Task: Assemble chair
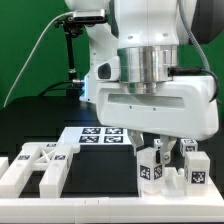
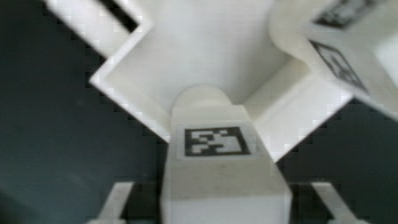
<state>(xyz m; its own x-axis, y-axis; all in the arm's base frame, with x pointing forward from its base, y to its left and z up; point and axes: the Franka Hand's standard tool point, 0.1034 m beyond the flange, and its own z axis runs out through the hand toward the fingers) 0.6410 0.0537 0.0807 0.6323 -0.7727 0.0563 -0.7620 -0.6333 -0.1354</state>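
A white chair post [image 2: 217, 150] with a black-and-white tag stands between my gripper's [image 2: 217, 192] fingers [image 2: 121, 200]. The jaws are closed on the post. Beyond the post lies a white angled chair part [image 2: 151, 60]. Another tagged white part [image 2: 347, 45] stands beside it. In the exterior view my gripper [image 1: 166, 150] hangs low over the tagged white pieces [image 1: 150, 168] at that view's right, with another tagged piece [image 1: 196, 167] next to them. A flat white chair part with raised blocks [image 1: 35, 168] lies at that view's left.
The marker board [image 1: 100, 135] lies on the black table behind the parts. A thin white border [image 1: 110, 210] runs along the near edge. A black stand with cables [image 1: 70, 50] rises at the back against a green wall.
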